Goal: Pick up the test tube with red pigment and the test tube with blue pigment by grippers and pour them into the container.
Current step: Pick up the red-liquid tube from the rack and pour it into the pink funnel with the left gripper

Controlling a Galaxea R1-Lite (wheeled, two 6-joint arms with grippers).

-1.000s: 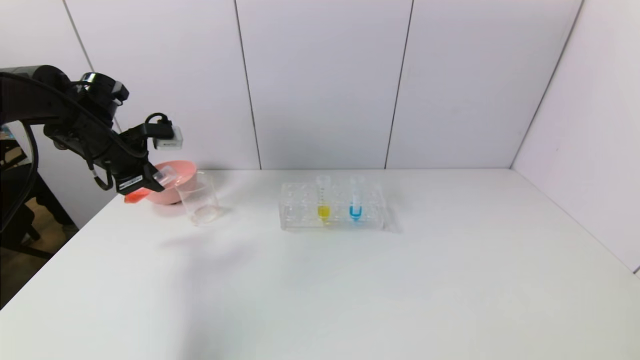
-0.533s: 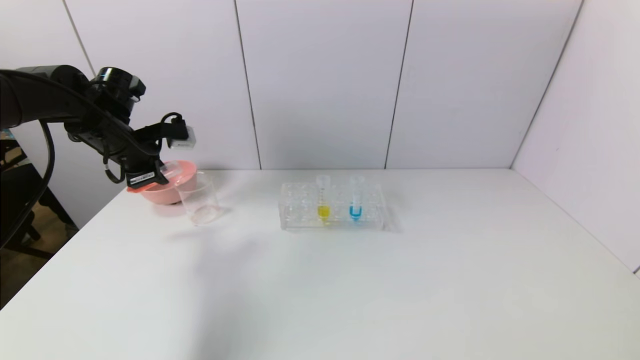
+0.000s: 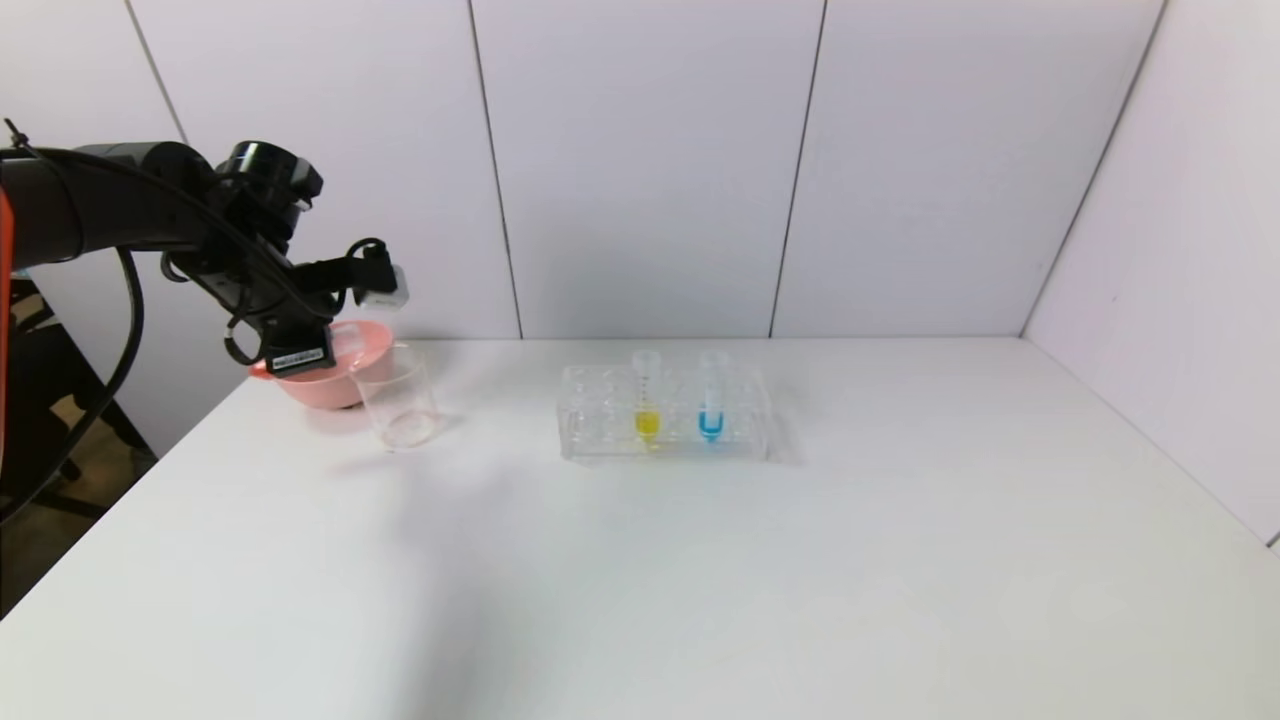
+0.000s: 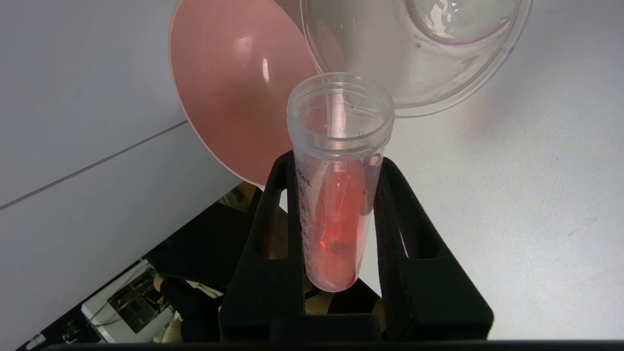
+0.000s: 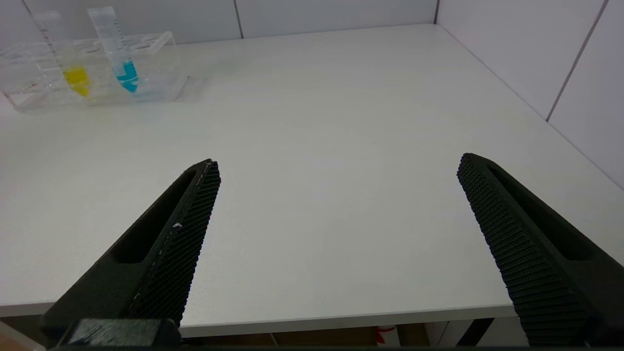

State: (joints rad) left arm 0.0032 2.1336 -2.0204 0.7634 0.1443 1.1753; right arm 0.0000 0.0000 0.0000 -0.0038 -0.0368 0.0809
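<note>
My left gripper (image 3: 318,352) is shut on the test tube with red pigment (image 4: 336,204) and holds it tilted over the pink bowl (image 3: 318,388), its open mouth close to the rim of the clear beaker (image 3: 398,402). In the left wrist view the orange-red liquid sits in the tube's lower part between the fingers (image 4: 265,229); the beaker (image 4: 429,63) shows no colour inside. The test tube with blue pigment (image 3: 711,405) stands in the clear rack (image 3: 600,432); it also shows in the right wrist view (image 5: 123,66). My right gripper (image 5: 339,161) is open and empty over the table's near edge.
A like tube with yellow liquid (image 3: 647,405) stands in the rack beside the blue one. The pink bowl (image 4: 229,92) touches the beaker at the table's back left corner. Wall panels close the back and right sides.
My left gripper has moved right with the red tube, bringing its mouth nearer the beaker's rim. The tube's red end is now mostly hidden behind the gripper in the head view.
</note>
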